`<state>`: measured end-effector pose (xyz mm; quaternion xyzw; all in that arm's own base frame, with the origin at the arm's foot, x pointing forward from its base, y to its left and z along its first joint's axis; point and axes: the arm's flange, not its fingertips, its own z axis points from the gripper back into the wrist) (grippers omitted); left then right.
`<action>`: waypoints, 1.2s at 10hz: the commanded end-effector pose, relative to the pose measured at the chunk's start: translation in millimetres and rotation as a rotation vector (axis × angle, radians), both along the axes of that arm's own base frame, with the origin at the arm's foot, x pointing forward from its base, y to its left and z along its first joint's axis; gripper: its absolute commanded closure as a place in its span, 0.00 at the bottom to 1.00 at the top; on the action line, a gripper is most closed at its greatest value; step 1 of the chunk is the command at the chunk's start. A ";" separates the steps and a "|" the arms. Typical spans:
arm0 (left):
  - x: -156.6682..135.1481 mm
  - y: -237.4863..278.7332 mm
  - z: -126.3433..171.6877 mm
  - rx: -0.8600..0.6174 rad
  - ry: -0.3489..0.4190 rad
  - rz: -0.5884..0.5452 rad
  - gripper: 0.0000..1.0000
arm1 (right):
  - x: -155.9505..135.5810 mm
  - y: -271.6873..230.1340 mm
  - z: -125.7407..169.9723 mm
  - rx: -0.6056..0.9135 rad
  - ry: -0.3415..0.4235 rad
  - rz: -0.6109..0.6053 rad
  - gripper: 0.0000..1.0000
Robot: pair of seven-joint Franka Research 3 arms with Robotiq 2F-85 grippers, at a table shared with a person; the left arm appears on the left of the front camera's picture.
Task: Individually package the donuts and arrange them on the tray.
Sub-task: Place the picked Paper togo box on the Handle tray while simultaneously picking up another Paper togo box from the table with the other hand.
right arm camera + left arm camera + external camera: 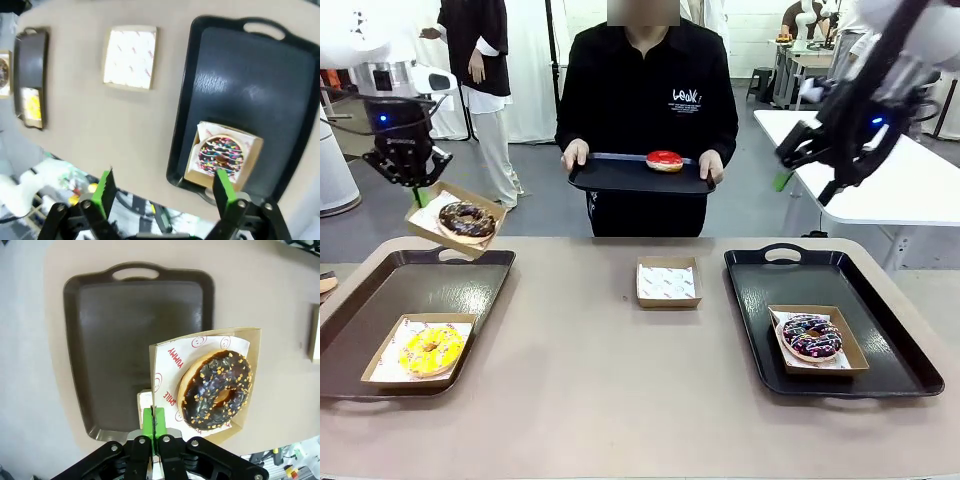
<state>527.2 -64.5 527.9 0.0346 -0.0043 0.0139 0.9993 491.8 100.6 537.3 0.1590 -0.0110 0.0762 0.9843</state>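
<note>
My left gripper (418,192) is shut on the edge of a cardboard box (241,341) that holds the dark chocolate donut (467,219), tilted in the air over the far end of the left tray (470,290). In the left wrist view the green pads (148,422) pinch the box's paper-lined wall beside the chocolate donut (217,390). The yellow donut (430,348) lies boxed on the left tray. The purple sprinkled donut (811,337) sits boxed on the right tray (880,330). My right gripper (805,172) hangs open and empty, high over the right tray (250,75). The red donut (665,160) rests on a tray the person holds.
An empty paper-lined box (668,282) lies at the table's middle. The person stands at the far side with both hands on a small dark tray (610,178). A white table (910,190) stands behind my right arm. Bare tabletop runs between the two trays.
</note>
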 end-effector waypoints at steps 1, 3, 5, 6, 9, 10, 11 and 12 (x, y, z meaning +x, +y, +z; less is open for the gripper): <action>-1.5 18.6 -16.9 0.024 -0.012 0.014 0.99 | 20.7 33.0 -11.2 -0.110 0.035 0.010 0.00; 2.5 37.0 -40.8 0.000 -0.005 0.018 0.99 | 14.6 62.2 -37.4 -0.144 0.045 0.046 0.00; 7.3 39.9 -49.7 -0.047 -0.043 -0.029 0.99 | 5.9 64.2 -48.7 -0.095 0.040 0.067 0.00; 9.7 32.6 -48.9 -0.122 -0.095 -0.075 0.99 | -2.5 59.6 -48.4 -0.003 0.011 0.098 0.00; 8.3 38.1 -47.9 -0.007 -0.006 0.026 0.99 | 9.8 70.6 -47.6 -0.117 0.062 0.078 0.00; 8.3 38.1 -47.9 -0.007 -0.006 0.026 0.99 | 9.8 70.6 -47.6 -0.117 0.062 0.078 0.00; 8.3 38.1 -47.9 -0.007 -0.006 0.026 0.99 | 9.8 70.6 -47.6 -0.117 0.062 0.078 0.00; 8.3 38.1 -47.9 -0.007 -0.006 0.026 0.99 | 9.8 70.6 -47.6 -0.117 0.062 0.078 0.00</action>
